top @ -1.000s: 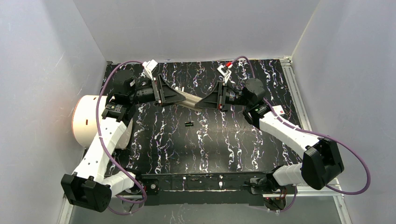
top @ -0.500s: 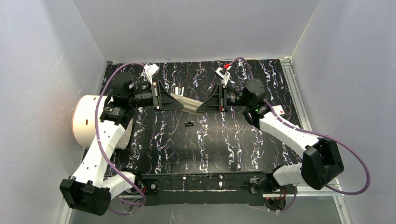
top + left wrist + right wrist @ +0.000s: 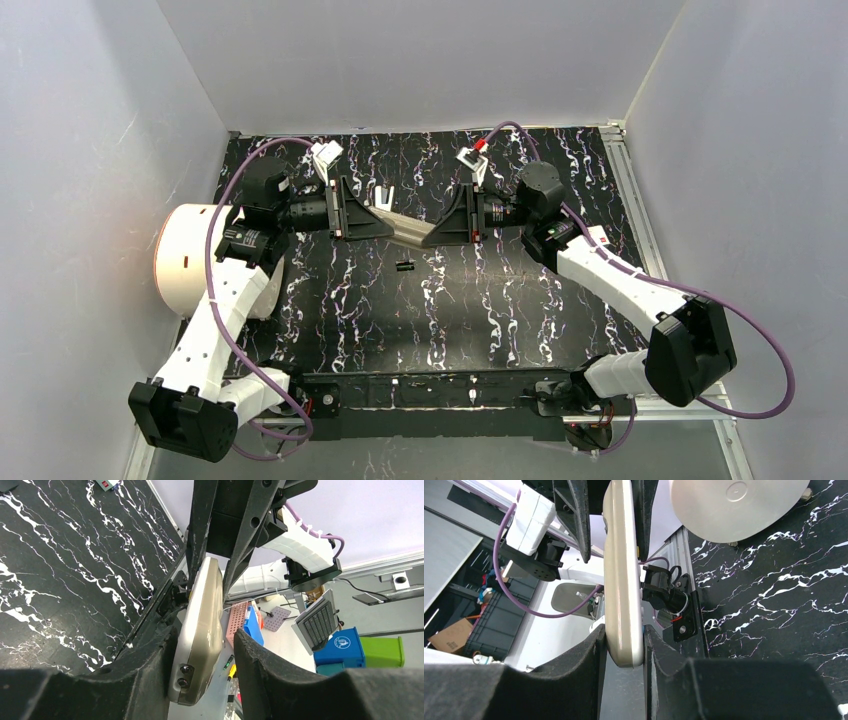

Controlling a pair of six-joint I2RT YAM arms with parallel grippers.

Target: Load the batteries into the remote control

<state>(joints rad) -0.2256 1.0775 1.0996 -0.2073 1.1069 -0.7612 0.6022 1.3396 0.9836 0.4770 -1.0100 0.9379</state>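
The remote control (image 3: 404,228), a long beige-grey bar, hangs above the table between both grippers. My right gripper (image 3: 432,232) is shut on one end; in the right wrist view both pads press the remote (image 3: 623,580) inside the right gripper (image 3: 624,632). My left gripper (image 3: 383,220) surrounds the other end. In the left wrist view the remote (image 3: 202,625) rests against one finger (image 3: 150,660) of the left gripper (image 3: 202,636), with a clear gap to the other finger (image 3: 255,655). Two small dark batteries lie on the black marbled table below the remote.
A large white cylinder (image 3: 190,258) with an orange rim stands at the table's left edge beside the left arm. A small white piece (image 3: 383,193) lies behind the remote. White walls close three sides, and a metal rail (image 3: 630,190) runs along the right edge.
The left jaws have narrowed around the remote's end from a much wider stance. The remote and both wrists have shifted slightly. The batteries have not moved.
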